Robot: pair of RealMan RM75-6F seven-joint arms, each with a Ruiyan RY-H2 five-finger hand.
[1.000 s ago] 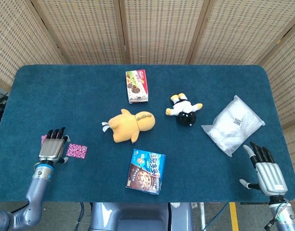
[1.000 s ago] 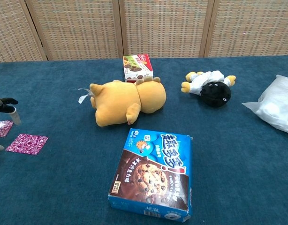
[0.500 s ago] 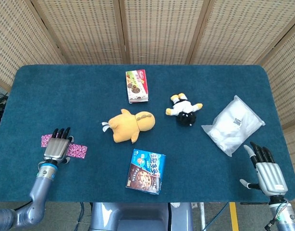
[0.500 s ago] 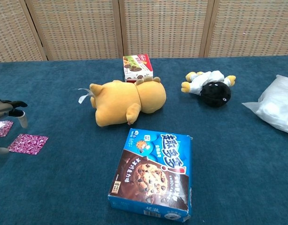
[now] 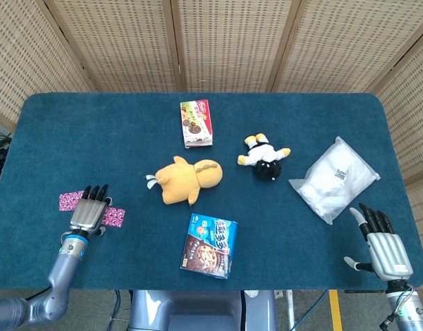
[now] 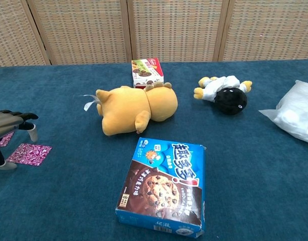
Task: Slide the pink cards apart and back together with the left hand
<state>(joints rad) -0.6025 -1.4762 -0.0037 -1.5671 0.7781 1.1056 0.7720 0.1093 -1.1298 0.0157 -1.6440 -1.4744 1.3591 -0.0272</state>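
Two pink patterned cards lie flat near the table's front left. One pink card (image 5: 69, 200) shows left of my left hand (image 5: 89, 212); the other pink card (image 5: 114, 217) peeks out on the hand's right and appears in the chest view as a pink card (image 6: 29, 153). The left hand rests flat over the gap between them, fingers stretched out and apart, holding nothing; whether it touches a card is hidden. In the chest view the left hand (image 6: 8, 128) sits at the left edge. My right hand (image 5: 382, 245) rests open at the front right corner.
A yellow plush toy (image 5: 184, 179) lies mid-table, with a blue cookie box (image 5: 209, 245) in front of it. A small snack box (image 5: 196, 123) and a black-and-white plush (image 5: 265, 160) sit further back. A white plastic bag (image 5: 335, 179) lies at the right.
My left hand has slid rightward, uncovering the left card and coming over the right card's left edge. The cards and the right hand have stayed put.
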